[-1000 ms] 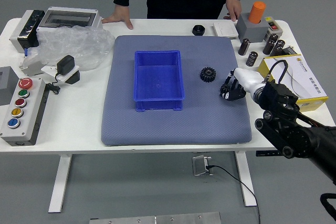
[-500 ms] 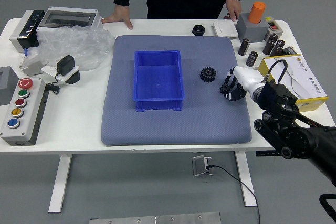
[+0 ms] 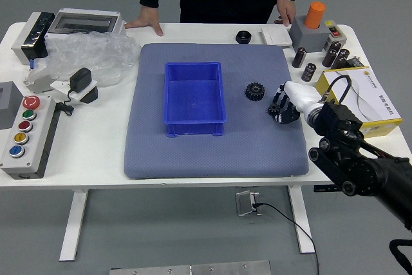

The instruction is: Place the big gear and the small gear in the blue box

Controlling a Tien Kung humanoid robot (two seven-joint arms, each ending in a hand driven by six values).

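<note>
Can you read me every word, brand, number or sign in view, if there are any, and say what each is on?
No text is clear enough to quote.
Yellow-and-white box: characters run along its top, too small and blurred to read with certainty.
Button box: any marking is too small to read.

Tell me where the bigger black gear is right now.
In the head view, the big gear lies on the grey-blue mat, between the blue box on its left and the robot's right hand.
</note>
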